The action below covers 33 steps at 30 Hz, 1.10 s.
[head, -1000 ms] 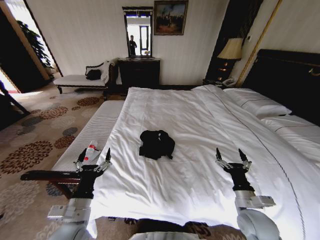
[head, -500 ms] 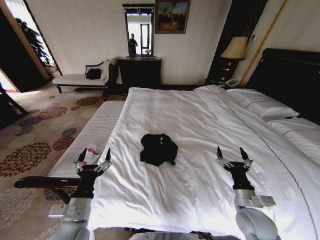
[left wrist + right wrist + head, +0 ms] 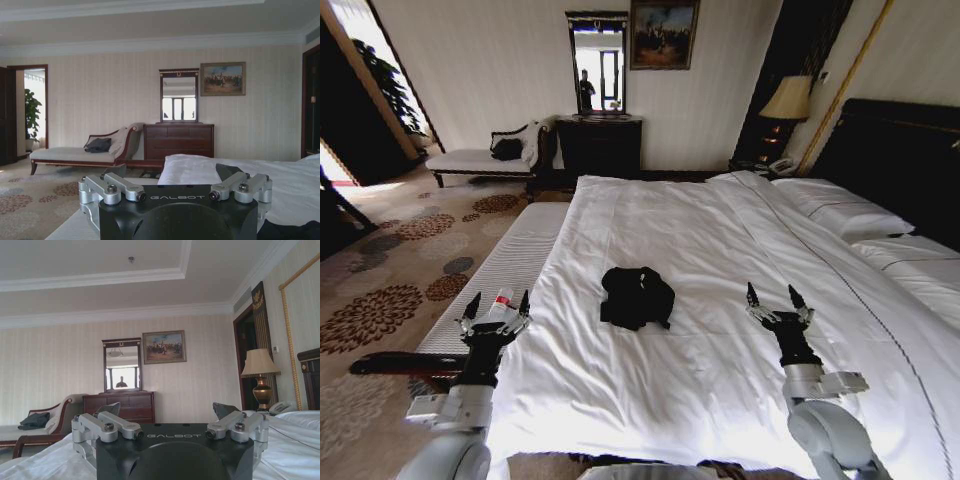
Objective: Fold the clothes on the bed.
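The clothes [image 3: 636, 297], a black T-shirt, lie crumpled in a heap on the middle of the bed [image 3: 720, 240], which has white sheets. A dark edge of them shows in the left wrist view [image 3: 290, 231]. My left gripper [image 3: 496, 304] is open, raised over the bed's left edge, left of the heap. My right gripper [image 3: 775, 297] is open too, raised over the sheet to the right of the heap. Neither touches the cloth. In the wrist views the left gripper [image 3: 172, 175] and the right gripper [image 3: 167, 412] both stand open with nothing between the fingers.
A narrow white striped bench [image 3: 505, 265] runs along the bed's left side, with a small white-and-red item [image 3: 500, 300] on it. White pillows [image 3: 845, 215] and a dark headboard [image 3: 895, 160] lie to the right. A chaise [image 3: 485, 155], a dresser [image 3: 600, 145] and a lamp [image 3: 785, 100] stand at the far wall.
The head camera shifted slightly. Both grippers have moved a little; the left one moved outward to the left. Both stay open. The clothes have not moved.
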Available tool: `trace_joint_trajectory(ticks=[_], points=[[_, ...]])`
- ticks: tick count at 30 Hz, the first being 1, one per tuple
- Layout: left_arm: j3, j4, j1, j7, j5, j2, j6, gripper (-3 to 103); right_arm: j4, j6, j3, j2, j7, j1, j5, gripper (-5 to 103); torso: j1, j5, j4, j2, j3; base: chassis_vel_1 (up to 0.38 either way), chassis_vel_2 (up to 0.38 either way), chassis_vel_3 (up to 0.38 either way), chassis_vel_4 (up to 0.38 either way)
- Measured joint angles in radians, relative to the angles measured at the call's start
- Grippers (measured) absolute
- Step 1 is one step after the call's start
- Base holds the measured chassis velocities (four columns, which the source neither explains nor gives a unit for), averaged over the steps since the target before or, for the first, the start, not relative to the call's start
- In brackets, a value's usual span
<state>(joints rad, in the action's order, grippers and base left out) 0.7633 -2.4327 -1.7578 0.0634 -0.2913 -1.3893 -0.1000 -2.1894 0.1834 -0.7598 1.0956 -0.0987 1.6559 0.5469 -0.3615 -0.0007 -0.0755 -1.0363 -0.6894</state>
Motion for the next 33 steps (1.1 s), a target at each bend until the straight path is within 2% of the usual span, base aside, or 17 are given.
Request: trace_joint_trajectory(ticks=[1, 3, 5, 6, 9, 10, 11, 13, 14, 16, 17, 20, 23, 26, 28, 31, 33], points=[[0.001, 0.006, 0.006, 0.002, -0.010, 0.009, -0.011, 100, 0.004, -0.003, 0.000, -0.006, -0.001, -0.003, 0.000, 100, 0.000, 0.0000, 0.0000, 0.000, 0.000, 0.000, 0.000, 0.000, 0.000], [0.002, 0.033, 0.038, 0.011, -0.089, 0.053, -0.059, 100, 0.025, -0.026, 0.005, -0.028, -0.022, -0.018, -0.001, 100, 0.000, -0.0001, 0.0000, 0.000, 0.000, 0.000, 0.000, 0.000, 0.000], [-0.001, 0.042, 0.050, 0.013, -0.120, 0.066, -0.072, 100, 0.033, -0.032, 0.008, -0.031, -0.031, -0.023, -0.003, 100, 0.000, 0.0001, -0.0001, 0.000, 0.000, 0.000, 0.000, 0.000, 0.000], [-0.008, 0.057, 0.063, 0.013, -0.161, 0.084, -0.087, 100, 0.043, -0.038, 0.012, -0.034, -0.041, -0.029, -0.008, 100, 0.000, 0.0001, -0.0001, 0.000, 0.000, 0.000, 0.000, 0.000, 0.000], [-0.046, 0.118, 0.123, 0.018, -0.335, 0.138, -0.129, 100, 0.074, -0.055, 0.035, -0.039, -0.074, -0.054, -0.019, 100, 0.000, 0.0003, -0.0001, 0.000, 0.000, 0.000, 0.000, 0.000, 0.000], [-0.046, 0.118, 0.123, 0.018, -0.335, 0.138, -0.129, 100, 0.074, -0.055, 0.035, -0.039, -0.074, -0.054, -0.019, 100, 0.000, 0.0003, -0.0001, 0.000, 0.000, 0.000, 0.000, 0.000, 0.000], [-0.066, 0.158, 0.160, 0.021, -0.436, 0.157, -0.143, 100, 0.083, -0.060, 0.048, -0.044, -0.085, -0.066, -0.020, 100, 0.000, 0.0002, -0.0001, 0.000, 0.000, 0.000, 0.000, 0.000, 0.000], [-0.097, 0.218, 0.218, 0.024, -0.558, 0.179, -0.155, 100, 0.096, -0.058, 0.059, -0.068, -0.095, -0.070, -0.019, 100, 0.000, 0.0001, 0.0002, 0.000, 0.000, 0.000, 0.000, 0.000, 0.000], [-0.097, 0.218, 0.218, 0.024, -0.558, 0.179, -0.155, 100, 0.096, -0.058, 0.059, -0.068, -0.095, -0.070, -0.019, 100, 0.000, 0.0001, 0.0002, 0.000, 0.000, 0.000, 0.000, 0.000, 0.000], [-0.149, 0.298, 0.303, 0.052, -0.699, 0.199, -0.165, 100, 0.112, -0.039, 0.063, -0.108, -0.098, -0.060, -0.010, 100, 0.000, 0.0002, 0.0001, 0.000, 0.000, 0.000, 0.000, 0.000, 0.000], [-0.149, 0.298, 0.303, 0.052, -0.699, 0.199, -0.165, 100, 0.112, -0.039, 0.063, -0.108, -0.098, -0.060, -0.010, 100, 0.000, 0.0002, 0.0001, 0.000, 0.000, 0.000, 0.000, 0.000, 0.000], [-0.238, 0.413, 0.454, 0.103, -0.839, 0.193, -0.169, 100, 0.130, -0.021, 0.067, -0.148, -0.100, -0.054, 0.025, 100, 0.000, 0.0002, -0.0002, 0.000, 0.000, 0.000, 0.000, 0.000, 0.000], [-0.280, 0.471, 0.525, 0.120, -0.866, 0.177, -0.169, 100, 0.140, -0.010, 0.071, -0.158, -0.104, -0.056, 0.035, 100, 0.000, 0.0003, -0.0004, 0.000, 0.000, 0.000, 0.000, 0.000, 0.000], [-0.362, 0.562, 0.633, 0.150, -0.927, 0.136, -0.165, 100, 0.167, 0.039, 0.062, -0.186, -0.105, -0.034, 0.053, 100, 0.000, 0.0003, 0.0001, 0.000, 0.000, 0.000, 0.000, 0.000, 0.000], [-0.373, 0.570, 0.644, 0.160, -0.940, 0.129, -0.165, 100, 0.173, 0.048, 0.054, -0.187, -0.103, -0.025, 0.059, 100, 0.000, 0.0003, 0.0000, 0.000, 0.000, 0.000, 0.000, 0.000, 0.000], [-0.407, 0.589, 0.668, 0.254, -1.018, 0.098, -0.185, 100, 0.192, 0.087, -0.017, -0.179, -0.101, 0.034, 0.137, 100, 0.000, 0.0003, -0.0007, 0.000, 0.000, 0.000, 0.000, 0.000, 0.000], [-0.411, 0.589, 0.669, 0.271, -1.039, 0.094, -0.192, 100, 0.194, 0.093, -0.031, -0.172, -0.101, 0.040, 0.147, 100, 0.000, 0.0004, -0.0006, 0.000, 0.000, 0.000, 0.000, 0.000, 0.000]])
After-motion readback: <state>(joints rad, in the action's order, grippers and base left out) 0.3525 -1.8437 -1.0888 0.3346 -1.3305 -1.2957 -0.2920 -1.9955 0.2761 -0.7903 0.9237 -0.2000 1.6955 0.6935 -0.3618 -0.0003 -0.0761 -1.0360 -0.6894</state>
